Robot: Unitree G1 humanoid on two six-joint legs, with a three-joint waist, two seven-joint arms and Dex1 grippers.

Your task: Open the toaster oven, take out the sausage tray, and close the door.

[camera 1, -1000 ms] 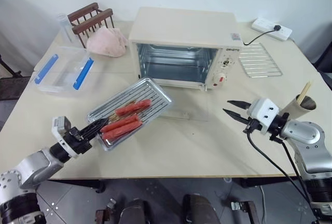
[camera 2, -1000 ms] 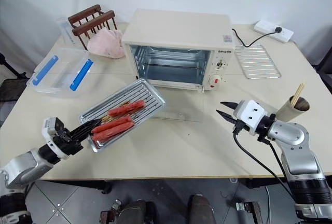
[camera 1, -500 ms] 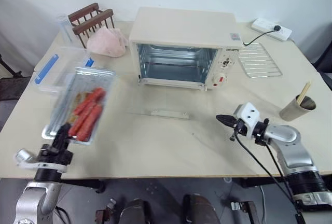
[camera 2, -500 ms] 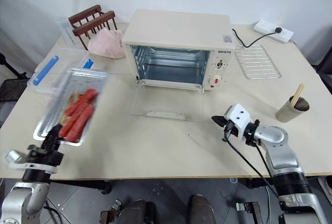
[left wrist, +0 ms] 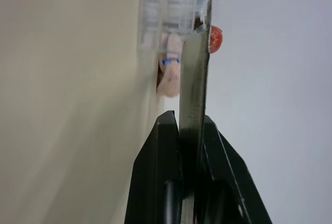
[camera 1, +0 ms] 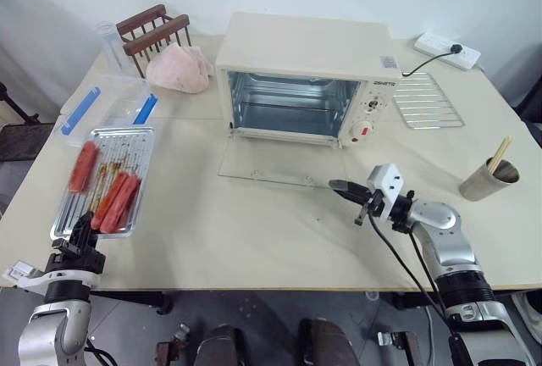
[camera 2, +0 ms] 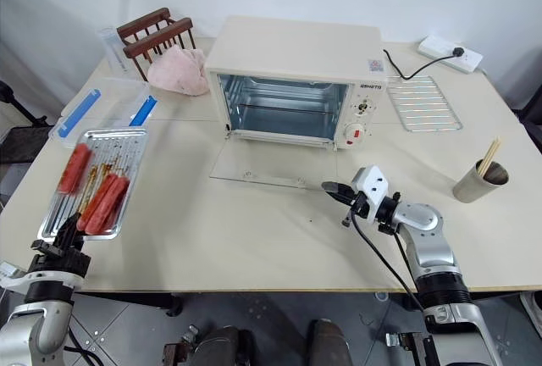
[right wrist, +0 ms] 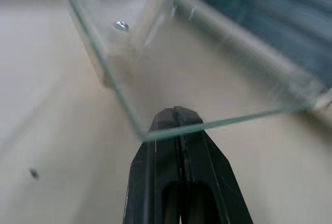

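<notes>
Since a second ago the sausage tray (camera 2: 91, 181) has swung from in front of the toaster oven (camera 2: 292, 82) out to the table's (camera 2: 254, 230) left edge, just before a clear plastic box (camera 2: 102, 105), the left gripper (camera 2: 66, 232) clamped on its near rim. The door (camera 2: 267, 163) lies open flat. The right gripper (camera 2: 332, 187), fingers now pressed together, has moved in under the door's right front corner.
</notes>
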